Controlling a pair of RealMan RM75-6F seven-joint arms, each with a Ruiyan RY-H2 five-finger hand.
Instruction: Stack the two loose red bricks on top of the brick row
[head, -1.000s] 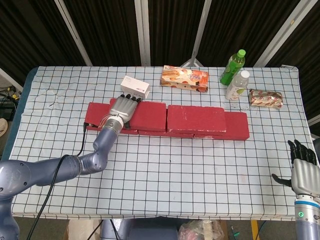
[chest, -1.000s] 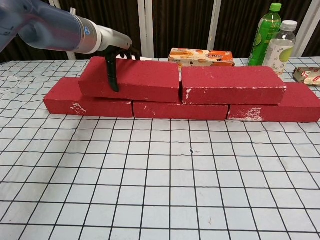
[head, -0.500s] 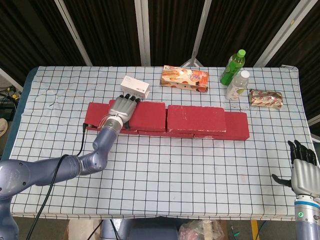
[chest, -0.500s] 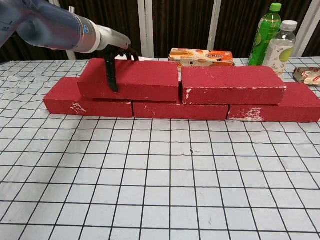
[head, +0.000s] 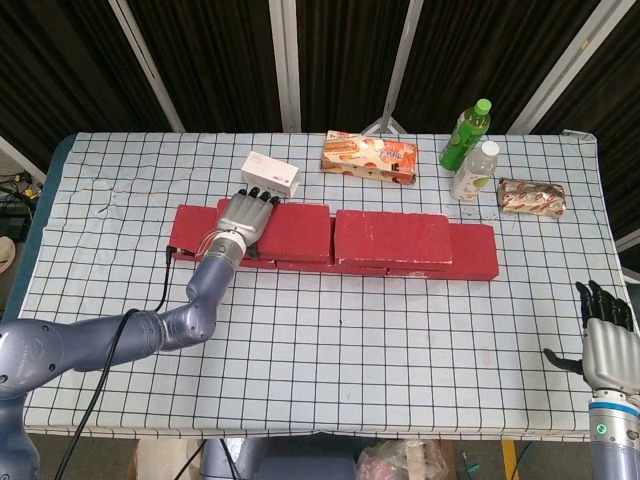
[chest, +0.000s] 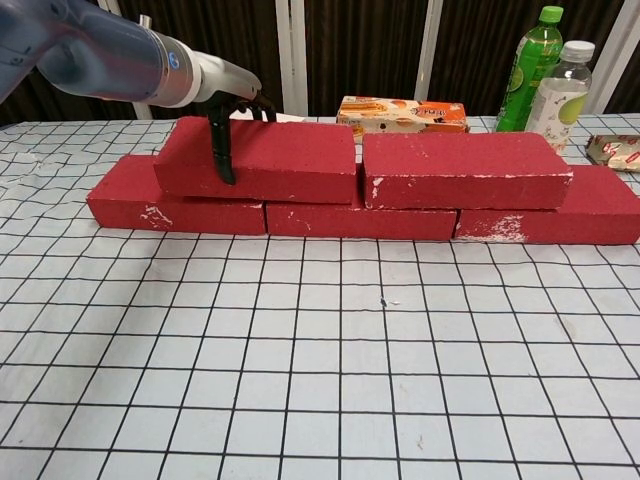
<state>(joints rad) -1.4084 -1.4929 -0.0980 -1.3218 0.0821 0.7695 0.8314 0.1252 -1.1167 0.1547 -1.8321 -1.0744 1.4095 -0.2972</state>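
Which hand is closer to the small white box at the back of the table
Left. The left hand rests on the upper left brick, just in front of the white box. The right hand is at the table's near right corner, far from it.

Head view looks steeply down from behind the left hand (head: 246, 214), taking in the whole checked white tablecloth (head: 330, 340); chest view sits low and close, facing level (both share the rough red brick row (chest: 360, 215) under that hand).

white box (head: 271, 174), snack packs (head: 369, 157), two bottles (head: 473, 156)
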